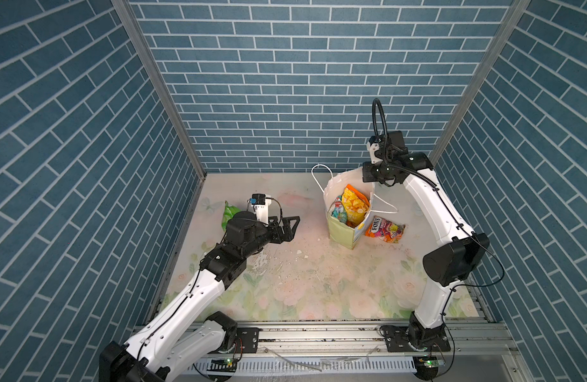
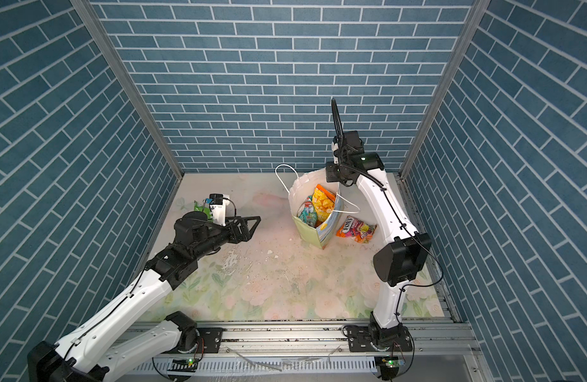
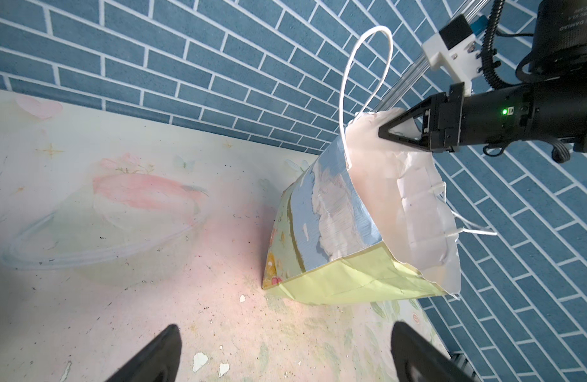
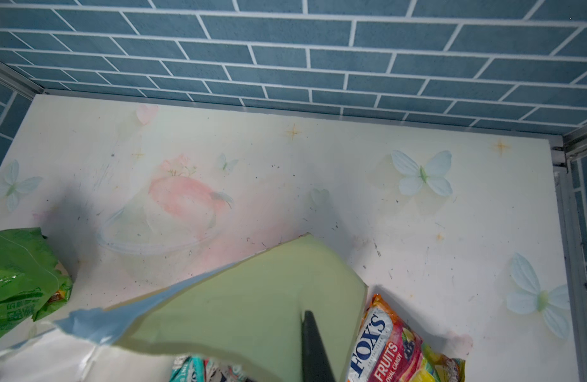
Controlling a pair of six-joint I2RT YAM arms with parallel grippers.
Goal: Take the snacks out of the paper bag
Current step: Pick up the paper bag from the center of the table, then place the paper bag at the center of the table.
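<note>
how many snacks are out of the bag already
2. A green chip bag lies partly hidden behind the left arm; a red-pink FOX'S pack lies on the table just right of the paper bag. Others may be hidden.

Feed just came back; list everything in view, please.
paper bag: one, pale green with blue print, standing mid-table.
yellow packet: one, yellow-orange, inside the bag.
teal packet: at least one, teal, inside the bag.
FOX'S pack: one, red-pink, on the table beside the bag.
green chip bag: one, green, on the table by the left arm.
table: one, pale floral.
left claw: one, black, open and empty.
right claw: one, black, shut on the bag's rim.
</note>
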